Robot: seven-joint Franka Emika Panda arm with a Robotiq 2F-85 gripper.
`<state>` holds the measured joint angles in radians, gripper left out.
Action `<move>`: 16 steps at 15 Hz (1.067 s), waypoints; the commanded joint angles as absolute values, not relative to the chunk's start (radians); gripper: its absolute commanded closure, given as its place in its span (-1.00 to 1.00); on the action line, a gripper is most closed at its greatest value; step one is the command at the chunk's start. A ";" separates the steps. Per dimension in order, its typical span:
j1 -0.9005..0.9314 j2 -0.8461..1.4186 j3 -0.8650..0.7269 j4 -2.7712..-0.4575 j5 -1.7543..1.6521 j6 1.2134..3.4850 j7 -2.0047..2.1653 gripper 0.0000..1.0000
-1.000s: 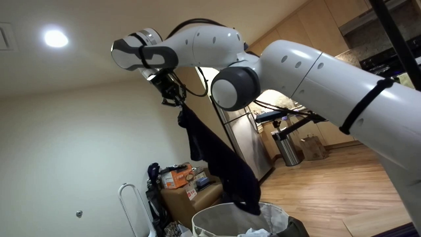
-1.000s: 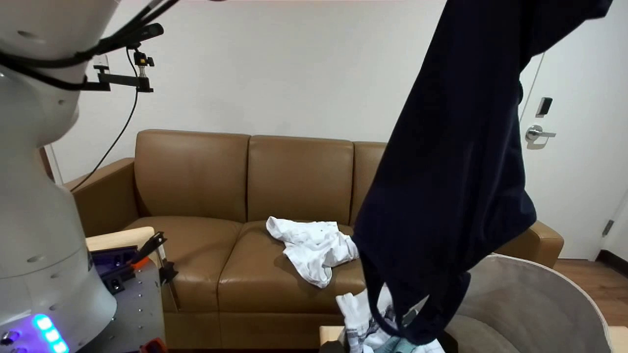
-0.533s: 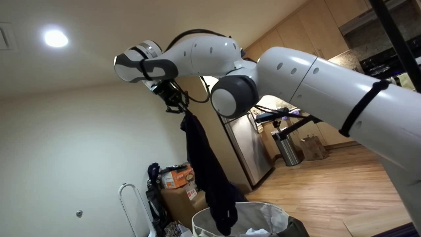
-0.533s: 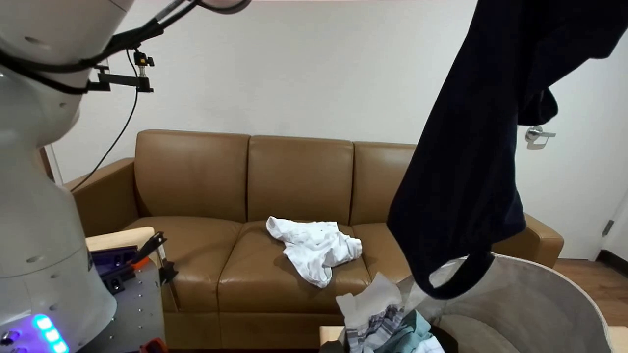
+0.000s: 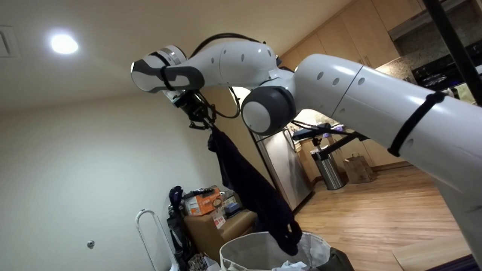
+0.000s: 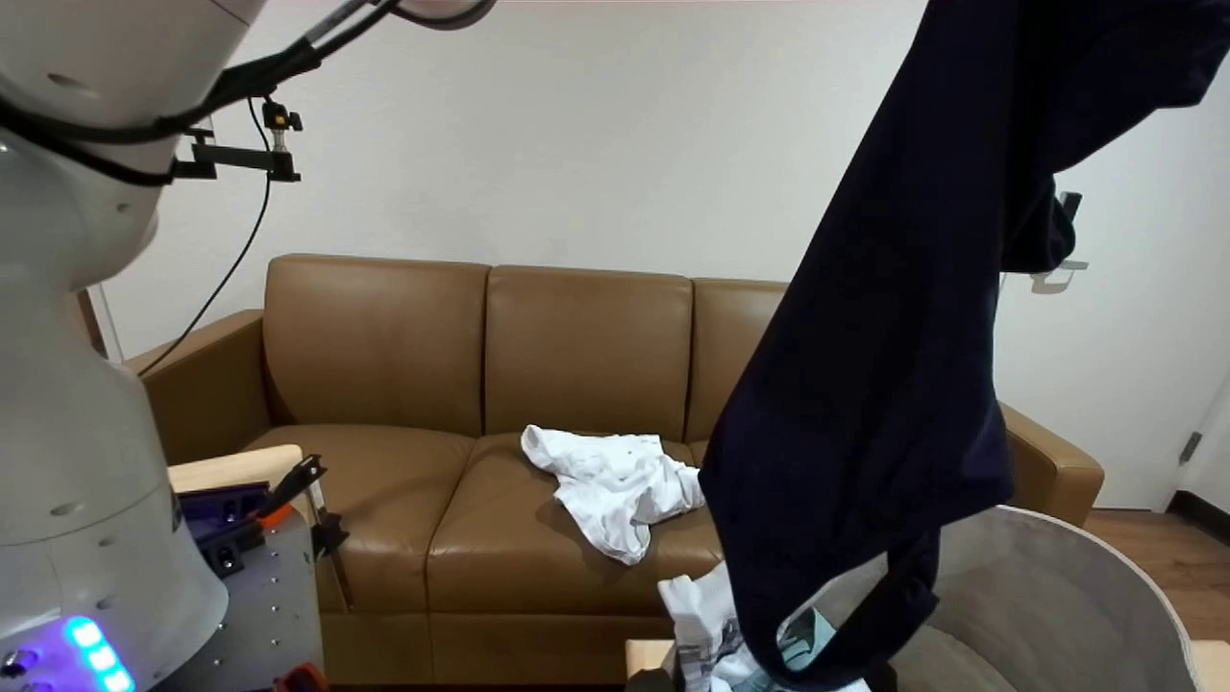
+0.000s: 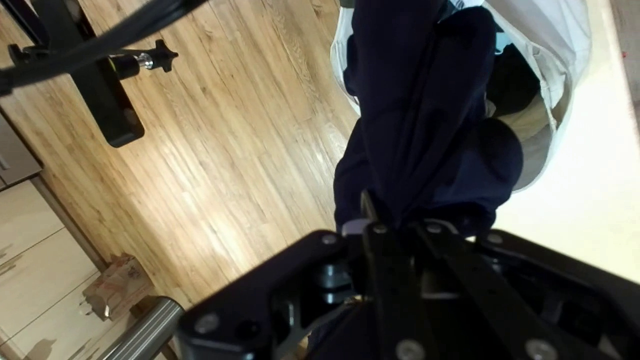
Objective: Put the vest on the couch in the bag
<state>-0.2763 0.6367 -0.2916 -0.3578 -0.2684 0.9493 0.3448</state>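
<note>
Over the mouth of the bag (image 5: 256,251), the vest (image 5: 250,188) is held aloft by the gripper (image 7: 406,228), which is clamped on the cloth's upper end. Its length is suspended limply below the grip, and in an exterior view its lower end (image 5: 287,244) is seen against the bag's inner wall; whether that end lies below the rim cannot be determined. In the wrist view, part of the mouth is covered by the dark folds. A white garment (image 6: 615,485) is noted on the couch (image 6: 577,346) and is not taken to be the item named. The step in hand is judged to be placement: the lift is considered done, the release not. For the next move, the hanging cloth should be centred within the rim, lowered until most of it is contained, and only then let go. If released from this height, a fold could be caught on the rim.
</note>
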 commanded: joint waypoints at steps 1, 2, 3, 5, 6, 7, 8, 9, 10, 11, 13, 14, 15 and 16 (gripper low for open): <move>-0.275 0.626 -0.285 -0.370 -0.273 0.954 0.347 0.87; -0.267 0.629 -0.290 -0.366 -0.283 0.963 0.352 0.88; -0.277 0.637 -0.287 -0.376 -0.277 0.959 0.350 0.88; -0.327 0.664 -0.269 -0.403 -0.230 0.935 0.354 0.87; -0.358 0.719 -0.262 -0.338 -0.210 0.893 0.349 0.86; -0.381 0.737 -0.255 -0.343 -0.186 0.877 0.360 0.86; -0.403 0.758 -0.247 -0.342 -0.163 0.859 0.369 0.86; -0.424 0.781 -0.241 -0.339 -0.142 0.843 0.373 0.86; -0.446 0.801 -0.235 -0.337 -0.120 0.831 0.381 0.86; -0.465 0.822 -0.230 -0.331 -0.103 0.828 0.385 0.87; -0.482 0.864 -0.232 -0.324 -0.102 0.824 0.378 0.87; -0.488 0.883 -0.232 -0.321 -0.103 0.828 0.372 0.87; -0.486 0.896 -0.235 -0.327 -0.112 0.830 0.361 0.87; -0.479 0.910 -0.236 -0.331 -0.119 0.822 0.346 0.87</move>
<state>-0.4747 0.8602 -0.2470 -0.3788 -0.1258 0.8625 0.3475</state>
